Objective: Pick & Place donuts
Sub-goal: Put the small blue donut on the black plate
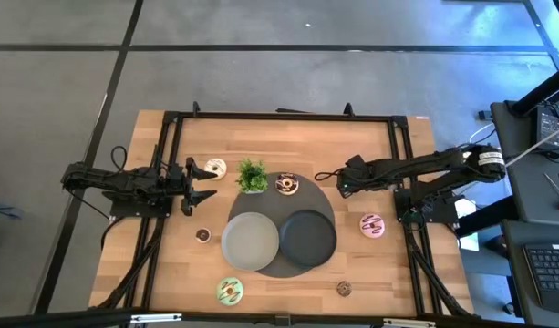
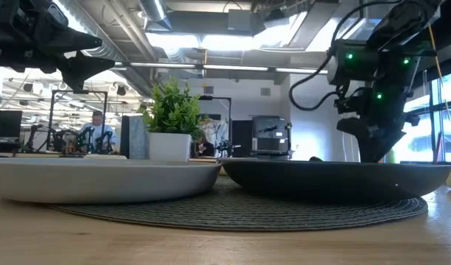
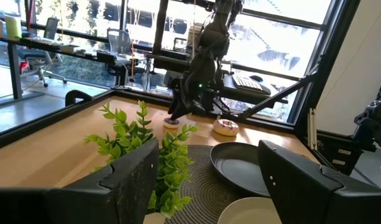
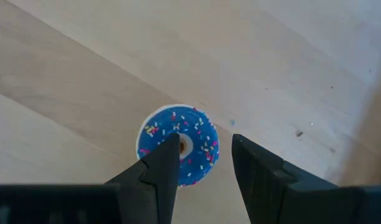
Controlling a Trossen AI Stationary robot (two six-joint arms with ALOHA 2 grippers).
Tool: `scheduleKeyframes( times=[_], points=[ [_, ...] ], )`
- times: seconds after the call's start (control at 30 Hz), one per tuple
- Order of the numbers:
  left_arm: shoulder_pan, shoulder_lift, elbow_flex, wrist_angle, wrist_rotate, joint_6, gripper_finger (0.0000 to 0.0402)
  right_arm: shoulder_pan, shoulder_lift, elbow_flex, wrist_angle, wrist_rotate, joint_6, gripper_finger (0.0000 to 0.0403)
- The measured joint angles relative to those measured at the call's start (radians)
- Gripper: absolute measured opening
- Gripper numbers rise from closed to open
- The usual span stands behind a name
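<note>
Two dark fingers (image 4: 168, 168) of the right gripper (image 4: 206, 165) stand parted above a sprinkled donut (image 4: 178, 145) lying flat on the wooden table (image 4: 289, 56); one fingertip overlaps the ring's hole while the other hangs just beside its rim, and whether either touches it cannot be told. That wrist picture renders the icing blue. From overhead, the right gripper (image 1: 337, 181) reaches in from the right edge to hover beside the woven round placemat (image 1: 326, 202), close to a chocolate-sprinkled donut (image 1: 287, 185) resting at the mat's far edge. On the mat sit a light grey plate (image 1: 250, 240) and a dark plate (image 1: 307, 237), side by side and touching. A small green potted plant (image 1: 253, 176) stands just left of that donut.

The left gripper (image 1: 199, 182) waits at the left side of the table, fingers spread wide, with a white-iced donut (image 1: 214, 169) just beyond its upper finger. A pink donut (image 1: 372, 225) lies right of the mat, a green donut (image 1: 230, 291) near the front edge, a tiny brown donut (image 1: 344, 289) front right, and a small dark ring (image 1: 203, 235) left of the grey plate.
</note>
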Motion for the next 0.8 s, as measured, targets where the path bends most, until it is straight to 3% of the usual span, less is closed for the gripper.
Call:
scheduleKeyframes(
  times=[0.23,0.63,0.8],
  points=[
    [0.0,0.0,0.0,0.0,0.0,0.0,0.0269,-0.017,0.063,0.0,0.002,0.0,0.016,0.0141],
    [0.0,0.0,0.0,0.0,-0.001,0.0,0.0269,-0.026,0.066,0.001,-0.004,-0.002,-0.039,0.0028],
    [0.0,0.0,0.0,0.002,-0.026,0.0,0.0269,0.032,0.045,0.069,-0.014,-0.032,-0.089,0.0009]
  ],
)
